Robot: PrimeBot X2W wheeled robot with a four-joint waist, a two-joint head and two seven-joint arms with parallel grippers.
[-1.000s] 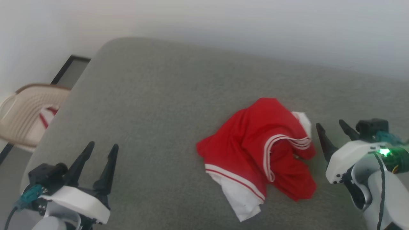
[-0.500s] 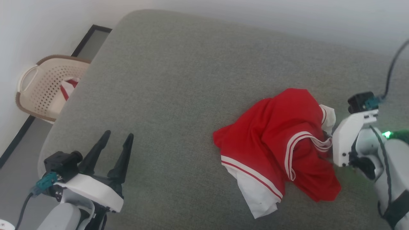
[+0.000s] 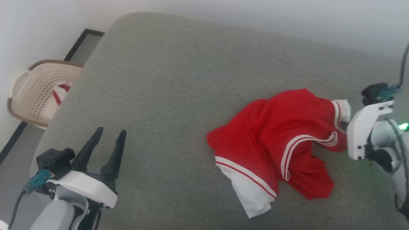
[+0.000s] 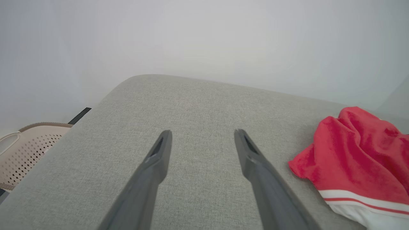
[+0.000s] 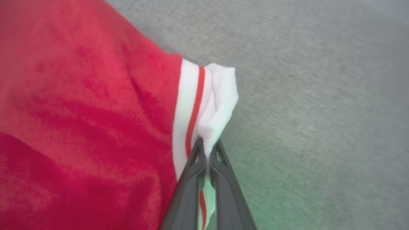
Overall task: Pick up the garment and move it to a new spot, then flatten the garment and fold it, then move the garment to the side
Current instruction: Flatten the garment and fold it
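Observation:
The garment, a bright red shiny top with white sleeve ends and striped trim, lies crumpled on the grey cushion at the right of the head view. My right gripper is shut on the garment's white sleeve end, pinching the cloth between its fingertips; in the head view its white body covers the fingers at the garment's right edge. My left gripper stands open above the cushion's near left part, well clear of the garment, which lies off to its right.
A beige perforated basket with red-and-white cloth inside stands on the floor beyond the cushion's left edge. A pale wall runs behind the cushion. Bare grey cushion stretches between my left gripper and the garment.
My right gripper has reached into the garment's right edge and shut on the white sleeve end, pulling that end rightward. The camera has shifted. My left gripper stays open.

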